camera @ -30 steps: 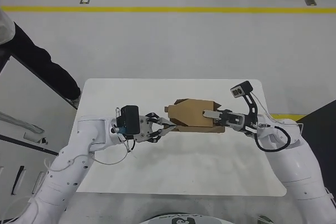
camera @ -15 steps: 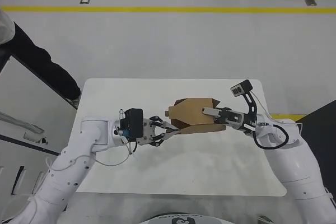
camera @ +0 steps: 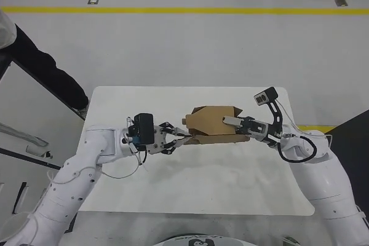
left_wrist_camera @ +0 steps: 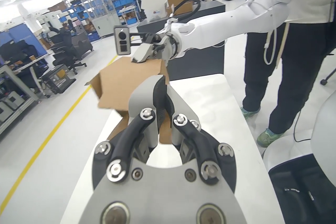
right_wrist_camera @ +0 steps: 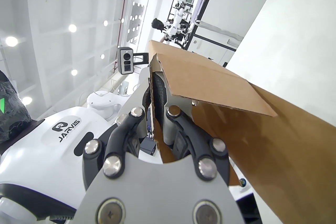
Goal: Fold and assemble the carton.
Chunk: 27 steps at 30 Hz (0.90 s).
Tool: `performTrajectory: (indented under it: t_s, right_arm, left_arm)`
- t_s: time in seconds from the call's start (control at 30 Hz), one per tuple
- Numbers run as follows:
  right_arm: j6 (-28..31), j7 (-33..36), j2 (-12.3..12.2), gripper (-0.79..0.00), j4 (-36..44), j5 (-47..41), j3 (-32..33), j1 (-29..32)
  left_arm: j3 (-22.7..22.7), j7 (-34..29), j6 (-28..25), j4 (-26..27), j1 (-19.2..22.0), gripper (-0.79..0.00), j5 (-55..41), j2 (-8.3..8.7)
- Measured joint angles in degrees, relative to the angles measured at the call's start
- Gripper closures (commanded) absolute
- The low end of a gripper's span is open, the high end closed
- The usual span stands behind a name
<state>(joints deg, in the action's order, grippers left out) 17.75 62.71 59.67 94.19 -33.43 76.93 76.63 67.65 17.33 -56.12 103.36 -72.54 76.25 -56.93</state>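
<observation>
Carton (camera: 214, 123) brown, partly erected, end flaps open.

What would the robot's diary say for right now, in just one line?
carton: flaps unfolded, held above table | left claw: shut, tips at one end flap | right claw: shut on opposite end's edge

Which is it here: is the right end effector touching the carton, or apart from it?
Touching. The right wrist view shows the right end effector shut on a flap of the carton, with the cardboard edge pinched between its fingers.
</observation>
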Motion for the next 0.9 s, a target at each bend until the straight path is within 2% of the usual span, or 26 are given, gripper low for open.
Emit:
performTrajectory:
  t_s: [0.2,0.9]
  right_arm:
    - [0.32,0.68,-0.13,0.0,0.94,-0.34,0.54,0.69]
    - [-1.51,-1.88,-0.02,0.0,0.89,1.71,-0.63,0.38]
  left_arm:
    - [1.35,-1.95,-0.26,0.6,-0.69,0.0,0.89,0.36]
    - [-2.8,-0.59,-1.88,1.69,0.54,0.0,0.94,0.01]
